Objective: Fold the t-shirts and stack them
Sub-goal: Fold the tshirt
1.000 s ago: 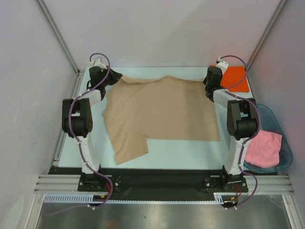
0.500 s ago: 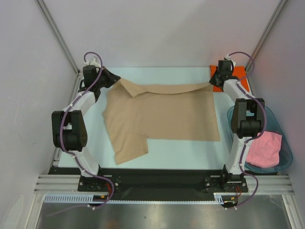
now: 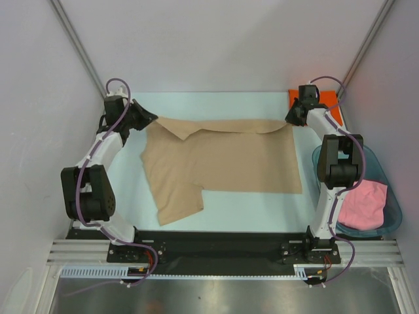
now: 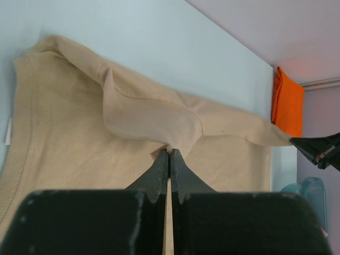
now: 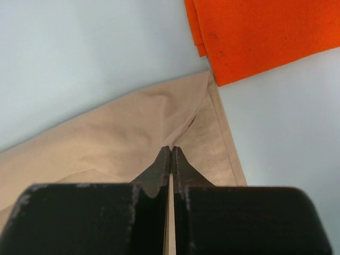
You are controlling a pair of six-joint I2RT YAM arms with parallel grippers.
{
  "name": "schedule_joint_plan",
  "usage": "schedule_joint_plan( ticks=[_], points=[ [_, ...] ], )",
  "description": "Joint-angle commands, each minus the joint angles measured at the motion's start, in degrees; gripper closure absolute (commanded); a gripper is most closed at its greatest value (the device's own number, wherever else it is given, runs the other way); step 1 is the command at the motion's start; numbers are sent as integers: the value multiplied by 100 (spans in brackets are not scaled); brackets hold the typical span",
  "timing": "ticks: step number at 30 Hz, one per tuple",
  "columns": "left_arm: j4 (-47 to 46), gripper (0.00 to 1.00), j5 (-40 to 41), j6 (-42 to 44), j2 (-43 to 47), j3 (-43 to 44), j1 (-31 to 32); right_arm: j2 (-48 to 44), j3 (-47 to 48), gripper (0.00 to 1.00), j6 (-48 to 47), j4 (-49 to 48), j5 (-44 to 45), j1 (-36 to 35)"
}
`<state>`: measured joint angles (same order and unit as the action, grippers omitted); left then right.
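Pinching a fold of the tan tee (image 3: 222,160) near the desk's (image 3: 249,203) far left corner, the left gripper (image 3: 145,119) has its jaws pressed together with cloth caught at the tips. In the left wrist view the gripper (image 4: 169,154) holds a rounded flap of the tee that is turned over on top of the rest. The right gripper (image 3: 290,120) is also clamped on the tan tee, at its far right corner; the right wrist view shows the tips (image 5: 171,151) closed on the cloth just inside the hem.

The tan tee lies spread over the middle of the desk, its far strip doubled over between the two grippers. Its near left part reaches closer to the near edge than the rest.

The orange tee (image 5: 265,32) lies folded flat in the far right corner, just beyond the right gripper and just beside the tan tee's corner. The pink tee (image 3: 362,204) sits bunched in a tub (image 3: 374,167) at the right edge, toward the near corner.
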<state>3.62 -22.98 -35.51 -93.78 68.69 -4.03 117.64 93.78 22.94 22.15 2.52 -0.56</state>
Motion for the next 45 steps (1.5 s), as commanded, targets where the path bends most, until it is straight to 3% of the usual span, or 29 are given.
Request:
schedule_joint_plan(
  ticks=[1,18,26,31,35,36,37,38,39,42,43,45],
  points=[
    [235,100,92,175,290,-22,-106,-119,238,100,105,140,-7,12],
    [842,100,31,466,17,101,-159,-453,-140,100,150,483,451,293],
    [886,100,206,203,79,-206,-177,-251,-219,100,185,536,73,302],
    [878,99,294,-8,175,-426,-159,-294,-334,98,202,580,318,302],
    [860,79,619,-97,658,-1065,-168,-435,-430,86,88,737,652,302],
    [886,72,672,-88,746,-1163,-159,-531,-413,77,-43,808,705,302],
    [956,60,872,-62,956,-1251,-168,-593,-413,72,-96,834,897,293],
    [1122,57,970,-1,1036,-1374,-194,-681,-430,66,-175,817,986,276],
    [1193,50,1284,43,1246,-1428,-220,-873,-457,52,-306,756,1152,232],
    [1352,37,1708,307,1467,-1420,-396,-1198,-457,43,-588,598,1416,100],
    [1309,27,1648,421,1433,-1358,-457,-1252,-474,41,-641,510,1348,91],
    [1168,21,1263,623,1188,-947,-467,-1297,-605,35,-747,-51,797,73]
  ],
)
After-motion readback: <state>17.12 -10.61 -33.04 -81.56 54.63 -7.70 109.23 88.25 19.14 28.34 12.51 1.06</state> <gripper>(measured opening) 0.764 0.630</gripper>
